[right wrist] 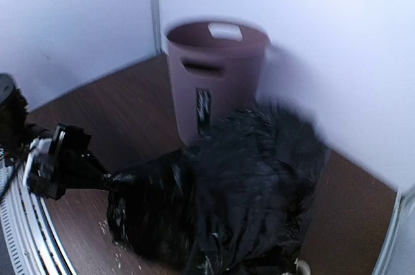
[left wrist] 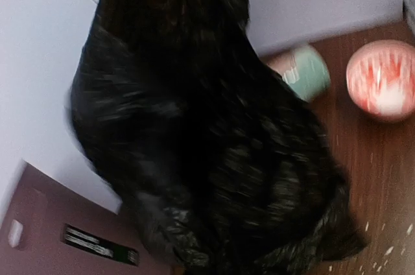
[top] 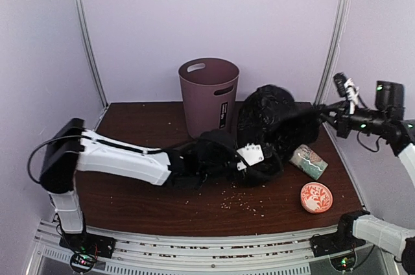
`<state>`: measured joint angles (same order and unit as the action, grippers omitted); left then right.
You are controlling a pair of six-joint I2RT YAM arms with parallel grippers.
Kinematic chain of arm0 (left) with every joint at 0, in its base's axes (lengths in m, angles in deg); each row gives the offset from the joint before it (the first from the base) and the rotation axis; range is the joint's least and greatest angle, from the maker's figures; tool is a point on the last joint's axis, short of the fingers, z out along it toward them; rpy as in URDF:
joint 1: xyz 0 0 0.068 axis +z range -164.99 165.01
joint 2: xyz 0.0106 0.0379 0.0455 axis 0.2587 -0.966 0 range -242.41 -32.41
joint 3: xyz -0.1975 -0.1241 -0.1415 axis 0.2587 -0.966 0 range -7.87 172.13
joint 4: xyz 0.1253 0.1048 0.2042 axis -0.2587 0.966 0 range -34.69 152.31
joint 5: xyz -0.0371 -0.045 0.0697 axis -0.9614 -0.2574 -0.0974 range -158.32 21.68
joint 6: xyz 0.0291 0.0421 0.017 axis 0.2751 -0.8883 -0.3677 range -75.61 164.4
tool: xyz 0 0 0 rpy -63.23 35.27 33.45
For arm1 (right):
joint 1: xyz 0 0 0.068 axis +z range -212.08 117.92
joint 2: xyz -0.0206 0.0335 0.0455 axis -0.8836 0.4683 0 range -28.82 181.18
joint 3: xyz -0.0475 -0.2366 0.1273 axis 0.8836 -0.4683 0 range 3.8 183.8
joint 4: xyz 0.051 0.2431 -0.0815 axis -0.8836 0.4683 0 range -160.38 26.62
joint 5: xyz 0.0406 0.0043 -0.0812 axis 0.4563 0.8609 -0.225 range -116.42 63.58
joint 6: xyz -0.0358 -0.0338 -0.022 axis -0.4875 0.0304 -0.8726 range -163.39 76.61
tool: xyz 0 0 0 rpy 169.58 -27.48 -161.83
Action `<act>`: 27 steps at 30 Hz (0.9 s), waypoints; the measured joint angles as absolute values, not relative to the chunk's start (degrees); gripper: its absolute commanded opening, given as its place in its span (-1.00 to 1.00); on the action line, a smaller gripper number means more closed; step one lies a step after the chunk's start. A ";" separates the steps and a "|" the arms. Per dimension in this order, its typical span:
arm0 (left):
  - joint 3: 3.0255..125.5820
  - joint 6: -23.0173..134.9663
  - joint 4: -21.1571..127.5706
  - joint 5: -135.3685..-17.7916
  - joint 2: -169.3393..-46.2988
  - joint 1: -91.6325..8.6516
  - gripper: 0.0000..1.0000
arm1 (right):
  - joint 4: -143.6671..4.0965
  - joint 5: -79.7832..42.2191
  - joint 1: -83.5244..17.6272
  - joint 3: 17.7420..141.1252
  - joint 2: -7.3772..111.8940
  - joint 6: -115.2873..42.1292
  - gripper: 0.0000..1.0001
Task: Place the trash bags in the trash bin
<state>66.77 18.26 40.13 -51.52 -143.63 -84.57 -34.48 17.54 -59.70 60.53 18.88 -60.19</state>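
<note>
Black trash bags [top: 275, 126] bulge just right of the trash bin [top: 209, 93], outside it. The left gripper [right wrist: 97, 174] is clamped on a twisted neck. The right gripper [top: 322, 114] seems pinched onto the bags' right edge, fingertips lost in plastic. The left wrist view is a blur, with the bags hiding part of the mug [left wrist: 301, 71].

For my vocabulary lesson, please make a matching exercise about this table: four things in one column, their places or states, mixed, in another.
1. mauve-brown round plastic trash bin
2. black plastic trash bag
3. green-and-cream patterned mug
4. orange-and-white round disc

A. lying on its side
B. lying flat, nearest the front right
C. standing upright, farthest back
D. crumpled, in the middle

Pairs: 1-C, 2-D, 3-A, 4-B.
</note>
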 measured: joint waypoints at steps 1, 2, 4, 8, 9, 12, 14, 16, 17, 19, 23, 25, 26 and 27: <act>66.79 18.99 39.45 -51.87 -139.35 -85.58 -1.00 | -34.26 20.06 -59.70 63.79 17.42 -60.82 -1.00; 67.01 19.64 38.19 -52.18 -134.91 -86.21 -1.00 | -34.44 22.55 -59.70 67.13 15.91 -60.78 -1.00; 69.08 20.87 34.62 -52.59 -127.06 -86.41 -1.00 | -37.30 27.25 -59.59 70.58 14.42 -58.73 -1.00; 72.43 22.33 27.19 -51.89 -119.57 -85.03 -1.00 | -42.81 31.12 -59.57 67.39 16.04 -50.92 -1.00; 72.43 22.68 26.10 -51.30 -118.72 -84.57 -1.00 | -43.66 31.33 -59.57 66.69 17.37 -49.00 -1.00; 71.68 23.14 26.01 -50.73 -119.44 -84.35 -1.00 | -46.37 31.20 -59.57 66.43 21.66 -43.60 -1.00; 70.42 23.38 27.61 -50.60 -121.36 -84.35 -1.00 | -48.18 30.79 -59.57 66.43 23.69 -40.24 -1.00; 69.85 23.99 29.99 -50.60 -123.52 -84.18 -1.00 | -50.17 30.26 -59.57 66.43 24.80 -37.35 -1.00; 69.78 24.63 30.97 -50.93 -124.53 -83.89 -1.00 | -51.18 29.85 -59.57 66.45 25.31 -36.17 -1.00; 69.96 26.55 32.81 -51.92 -126.71 -82.52 -1.00 | -52.25 28.41 -59.57 66.91 26.46 -34.51 -1.00; 75.11 32.80 37.33 -54.32 -132.57 -77.36 -1.00 | -52.53 20.73 -59.57 69.64 31.43 -33.98 -1.00; 81.56 36.87 41.20 -56.31 -137.38 -74.21 -1.00 | -52.21 16.12 -59.70 71.28 35.05 -34.22 -1.00; 85.19 38.83 42.86 -57.51 -139.96 -72.81 -1.00 | -52.16 14.26 -59.77 72.03 37.00 -34.47 -1.00; 89.02 40.67 44.72 -58.58 -142.60 -71.57 -1.00 | -52.12 12.25 -59.86 72.88 39.32 -34.66 -1.00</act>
<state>89.02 40.67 44.72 -58.58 -142.60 -71.57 -52.12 12.25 -59.86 72.88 39.32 -34.66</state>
